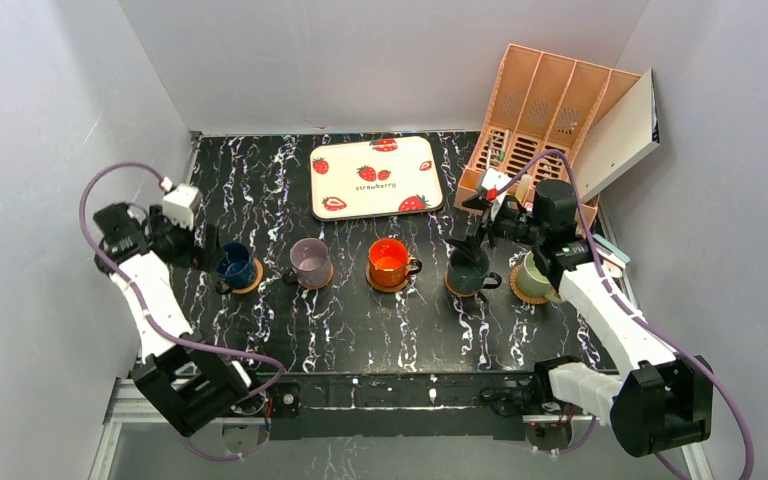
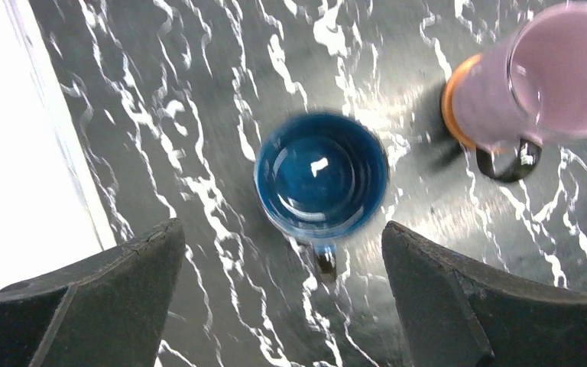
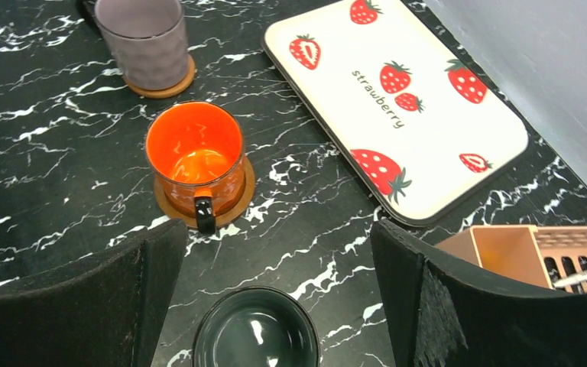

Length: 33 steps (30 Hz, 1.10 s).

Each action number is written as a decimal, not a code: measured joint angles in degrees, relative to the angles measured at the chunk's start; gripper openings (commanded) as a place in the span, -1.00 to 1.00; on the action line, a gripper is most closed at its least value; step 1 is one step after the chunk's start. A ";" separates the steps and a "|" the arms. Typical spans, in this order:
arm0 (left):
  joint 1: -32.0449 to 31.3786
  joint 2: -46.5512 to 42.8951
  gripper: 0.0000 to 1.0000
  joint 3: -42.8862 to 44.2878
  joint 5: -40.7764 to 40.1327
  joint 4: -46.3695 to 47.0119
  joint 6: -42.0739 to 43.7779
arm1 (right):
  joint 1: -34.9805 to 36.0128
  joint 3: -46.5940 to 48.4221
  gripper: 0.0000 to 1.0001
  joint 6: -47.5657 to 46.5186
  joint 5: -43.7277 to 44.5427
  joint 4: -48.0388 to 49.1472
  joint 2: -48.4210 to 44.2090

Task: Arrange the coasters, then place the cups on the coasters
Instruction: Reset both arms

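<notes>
The left hand [image 2: 283, 248] is spread wide and released above the navy cup [image 2: 321, 176], with nothing held. The right hand [image 3: 275, 252] is likewise released over the dark grey-green cup [image 3: 254, 329]. All five cups are seen seated on coasters [image 3: 238, 200] in a row across the tabletop [image 1: 360, 320] from 9 to 3 o'clock, with the strawberry tray [image 1: 375, 177] at 12. If either hand is swung sideways before being lifted, a rim or handle could be clipped and a cup dragged off its coaster.

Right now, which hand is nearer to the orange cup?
Right. The right hand is over the dark cup, next to the orange cup; the left hand is by the blue cup, two places away at the row's far end.
</notes>
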 measured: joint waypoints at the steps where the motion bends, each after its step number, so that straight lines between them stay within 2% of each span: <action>1: -1.51 1.25 0.96 2.14 -0.81 1.18 -1.62 | -0.02 0.00 0.97 0.28 0.90 0.09 -0.02; 3: -6.23 3.91 0.96 5.44 -2.71 3.96 -4.83 | -0.02 0.00 0.97 0.92 2.51 0.35 -0.28; 10: -33.55 14.27 0.96 9.29 -17.86 13.18 -15.80 | -0.02 0.11 0.97 1.25 6.93 1.11 -1.33; 14: -42.34 16.09 0.96 9.53 -21.24 14.78 -17.59 | -0.04 3.32 0.97 2.05 10.08 -3.65 -1.16; 17: -43.98 11.91 0.96 6.47 -18.25 16.35 -16.87 | -0.02 5.86 0.97 4.72 12.98 -7.63 -2.47; 19: -43.85 4.87 0.96 0.96 -16.15 17.84 -16.50 | -0.07 5.49 0.97 6.67 15.41 -10.01 -6.03; 25: -43.65 -17.38 0.96 -10.75 -12.35 21.40 -19.74 | -0.28 -1.55 0.97 10.82 25.07 -11.19 -30.58; 29: -43.50 -28.11 0.96 -13.11 -13.18 21.59 -22.12 | -0.28 -3.63 0.97 12.94 27.80 -10.97 -44.70; 33: -43.50 -36.79 0.96 -12.20 -17.73 19.39 -24.30 | -0.28 -3.80 0.97 14.19 26.53 -11.72 -52.89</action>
